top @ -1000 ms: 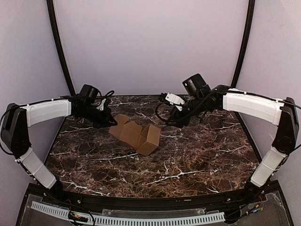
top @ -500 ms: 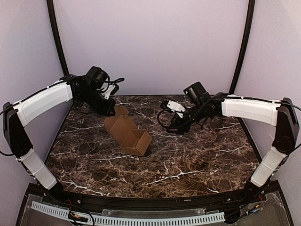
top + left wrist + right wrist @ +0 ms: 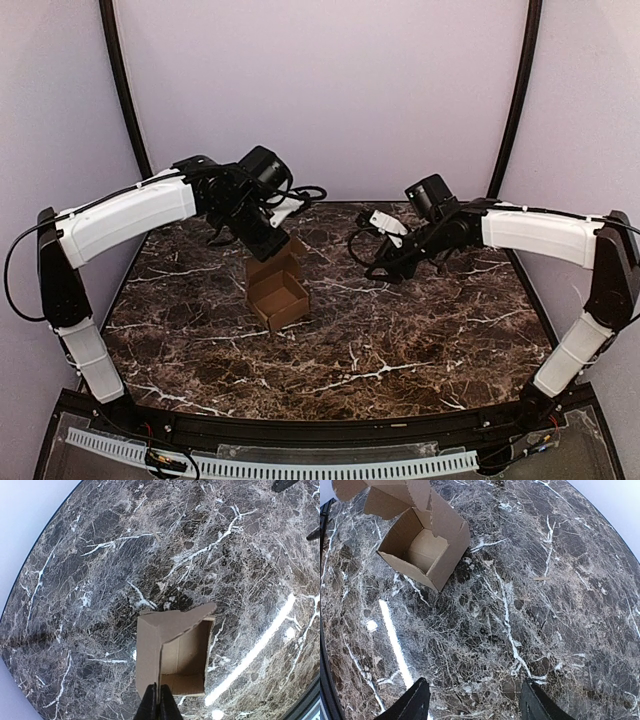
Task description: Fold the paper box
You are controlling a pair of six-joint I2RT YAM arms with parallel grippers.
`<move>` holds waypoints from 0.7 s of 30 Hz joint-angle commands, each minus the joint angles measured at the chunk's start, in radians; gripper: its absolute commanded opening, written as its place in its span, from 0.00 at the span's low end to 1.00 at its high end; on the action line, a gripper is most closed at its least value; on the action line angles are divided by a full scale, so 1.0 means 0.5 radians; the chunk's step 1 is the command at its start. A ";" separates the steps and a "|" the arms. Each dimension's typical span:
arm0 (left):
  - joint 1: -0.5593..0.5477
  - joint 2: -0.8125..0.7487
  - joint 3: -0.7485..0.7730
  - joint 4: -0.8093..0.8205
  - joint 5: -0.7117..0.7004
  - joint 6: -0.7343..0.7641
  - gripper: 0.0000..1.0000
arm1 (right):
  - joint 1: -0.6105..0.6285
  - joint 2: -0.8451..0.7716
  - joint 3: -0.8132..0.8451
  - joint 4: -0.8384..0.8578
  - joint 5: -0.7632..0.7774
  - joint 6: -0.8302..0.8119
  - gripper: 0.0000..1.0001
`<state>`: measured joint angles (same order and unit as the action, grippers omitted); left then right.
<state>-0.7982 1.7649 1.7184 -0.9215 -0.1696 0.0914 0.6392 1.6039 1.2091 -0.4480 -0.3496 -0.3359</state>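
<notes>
Brown cardboard paper box (image 3: 278, 300) — square-walled, open-mouthed — over veined dark marble table (image 3: 430, 330).

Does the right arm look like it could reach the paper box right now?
Probably yes. Only marble table lies between the open right end effector and the paper box. The left end effector pinches its upper flap, away from that path.

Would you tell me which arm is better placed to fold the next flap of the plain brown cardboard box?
Probably the right. The left gripper is shut on a flap of the brown cardboard box, steadying it, while the right gripper hangs open and empty beside it.
</notes>
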 commanded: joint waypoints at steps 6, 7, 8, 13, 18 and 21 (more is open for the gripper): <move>-0.039 -0.096 -0.114 0.071 -0.146 0.120 0.06 | -0.039 0.016 0.012 0.048 -0.207 0.068 0.63; -0.039 -0.110 -0.125 0.103 -0.117 0.131 0.05 | -0.039 0.042 0.033 0.046 -0.229 0.082 0.63; -0.039 -0.117 -0.154 0.123 -0.107 0.140 0.04 | -0.040 0.068 0.057 0.040 -0.256 0.098 0.63; -0.042 -0.160 -0.182 0.229 -0.160 0.175 0.26 | -0.039 0.234 0.208 -0.008 -0.314 0.136 0.63; -0.073 -0.441 -0.203 0.411 -0.230 0.048 0.50 | -0.039 0.346 0.353 -0.026 -0.331 0.098 0.63; -0.094 -0.644 -0.353 0.496 -0.329 -0.081 0.57 | -0.039 0.394 0.435 0.011 -0.314 0.046 0.63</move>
<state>-0.8288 1.6226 1.6043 -0.7528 -0.2718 0.1307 0.6205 1.7809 1.3640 -0.4637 -0.4915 -0.2897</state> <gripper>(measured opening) 0.550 0.631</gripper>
